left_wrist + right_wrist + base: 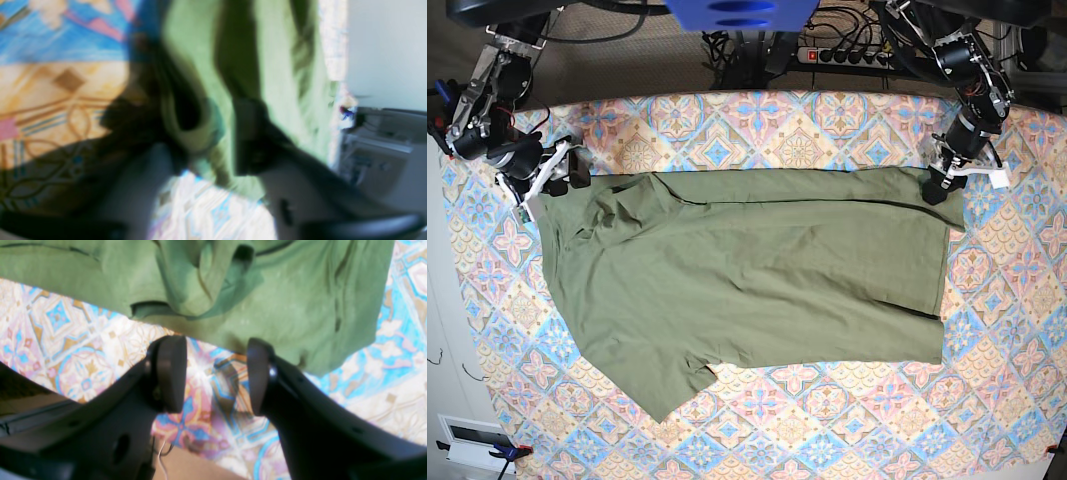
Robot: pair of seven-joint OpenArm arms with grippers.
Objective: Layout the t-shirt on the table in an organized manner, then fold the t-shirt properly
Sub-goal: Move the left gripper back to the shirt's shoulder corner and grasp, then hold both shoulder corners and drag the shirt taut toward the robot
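T-shirt (747, 280) lies spread across the middle of the bench (827, 420), long axis left to right in the base view, mostly flat; one sleeve juts toward the near edge at lower left, and some bunching shows at the far left corner. Right gripper (217, 373) sits at that far left corner; its fingers (171, 373) stand apart with only patterned cloth between them, the shirt edge just beyond the tips, nothing held. Left gripper (939, 186) is at the shirt's far right corner. Left wrist view badly blurred: green fabric lies between the dark fingers (253, 140), but whether they have closed on it cannot be told.
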